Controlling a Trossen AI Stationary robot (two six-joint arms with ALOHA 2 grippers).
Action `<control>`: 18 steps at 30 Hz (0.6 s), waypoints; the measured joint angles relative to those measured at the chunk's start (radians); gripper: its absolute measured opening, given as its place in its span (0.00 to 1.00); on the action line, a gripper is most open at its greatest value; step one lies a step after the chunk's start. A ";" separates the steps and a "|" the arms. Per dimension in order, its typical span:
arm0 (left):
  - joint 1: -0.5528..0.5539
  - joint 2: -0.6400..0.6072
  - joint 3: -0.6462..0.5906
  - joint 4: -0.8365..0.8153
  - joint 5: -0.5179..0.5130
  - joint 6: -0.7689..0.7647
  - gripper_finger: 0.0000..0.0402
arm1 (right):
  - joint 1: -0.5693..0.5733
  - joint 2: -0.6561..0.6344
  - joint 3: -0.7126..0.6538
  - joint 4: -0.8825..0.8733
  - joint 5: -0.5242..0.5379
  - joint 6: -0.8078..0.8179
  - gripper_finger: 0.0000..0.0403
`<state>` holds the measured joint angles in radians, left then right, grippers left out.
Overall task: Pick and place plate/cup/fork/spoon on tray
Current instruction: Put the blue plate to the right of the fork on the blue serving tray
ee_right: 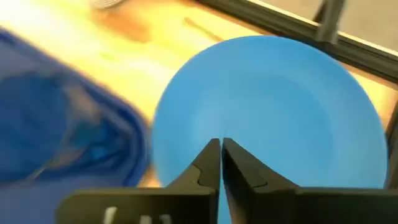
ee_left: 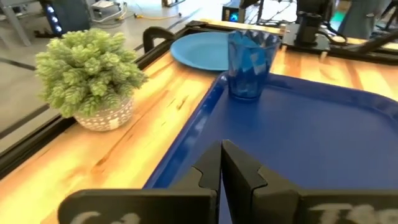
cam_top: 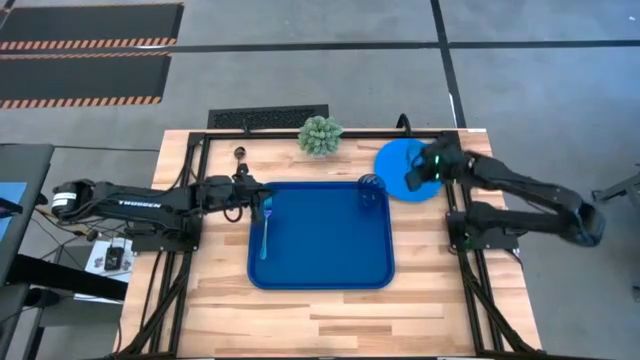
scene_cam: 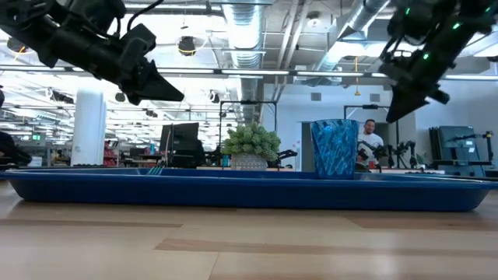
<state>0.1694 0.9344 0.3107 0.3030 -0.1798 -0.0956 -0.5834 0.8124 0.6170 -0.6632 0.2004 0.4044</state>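
Right gripper, fingers nearly shut and empty, hovering above plate near table's far right edge: open wider, catch rim, then lift.

Wooden table with tray, plate, spoon, potted plant.

Two dark, near-black arms are seen, built of slim tubular links with chunkier joint housings. White lettering is carried along the left arm, and black cables are looped beside its wrist. A green light is lit on the right arm at the wrist. Each gripper's fingers are shaped as matte black wedges with stepped, notched outer edges.
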 joint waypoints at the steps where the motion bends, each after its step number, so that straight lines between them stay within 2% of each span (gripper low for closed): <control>1: 0.008 0.000 0.000 0.000 0.000 0.000 0.00 | -0.080 0.014 0.000 0.019 -0.057 -0.036 0.11; 5: 0.022 0.000 0.000 -0.004 0.009 0.003 0.00 | -0.340 0.086 0.000 0.027 -0.233 -0.113 0.20; 8: 0.022 0.000 0.000 -0.005 0.030 0.005 0.00 | -0.415 0.120 0.000 -0.021 -0.315 -0.105 0.27; 11: 0.022 0.000 0.000 -0.005 0.044 -0.001 0.00 | -0.387 0.116 0.000 -0.068 -0.322 -0.075 0.33; 13: 0.022 0.000 0.000 -0.005 0.044 -0.002 0.00 | -0.336 0.091 0.000 -0.099 -0.284 -0.023 0.36; 18: 0.022 0.000 0.000 -0.005 0.043 -0.001 0.00 | -0.139 -0.022 -0.008 -0.165 -0.069 0.217 0.39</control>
<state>0.1917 0.9344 0.3107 0.2977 -0.1368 -0.0967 -0.7219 0.7900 0.6086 -0.8284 0.1318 0.6218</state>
